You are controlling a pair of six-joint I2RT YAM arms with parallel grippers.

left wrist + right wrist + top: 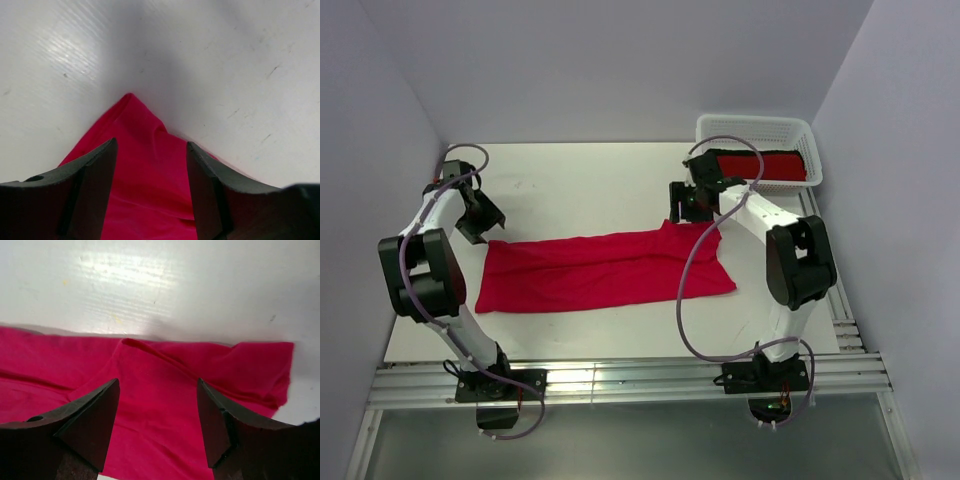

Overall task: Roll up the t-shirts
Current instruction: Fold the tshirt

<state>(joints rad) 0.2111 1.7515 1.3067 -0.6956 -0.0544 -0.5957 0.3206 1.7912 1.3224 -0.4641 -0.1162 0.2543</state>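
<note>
Beneath the left gripper (150, 145), a far corner of the crimson t-shirt (600, 272) is seen lying flat on the white table (590, 180), with the cloth running back under and between the two fingers. The jaws of this gripper are parted to a moderate width, and nothing is held in them. Under the right gripper (159, 382) the far edge of the same garment is seen, with a raised crease just ahead of the fingertips; these jaws are likewise parted and empty. The shirt is laid out as a long folded band spanning from one gripper to the other. Beyond the right gripper, a white basket (755, 120) is seen holding a rolled red bundle (782, 165). The step in hand is judged to be folding and flattening, with rolling not yet begun. For the next move, the far long edge of the band would probably need to be gripped by both grippers and turned over itself evenly, so that a tight roll is formed.
</note>
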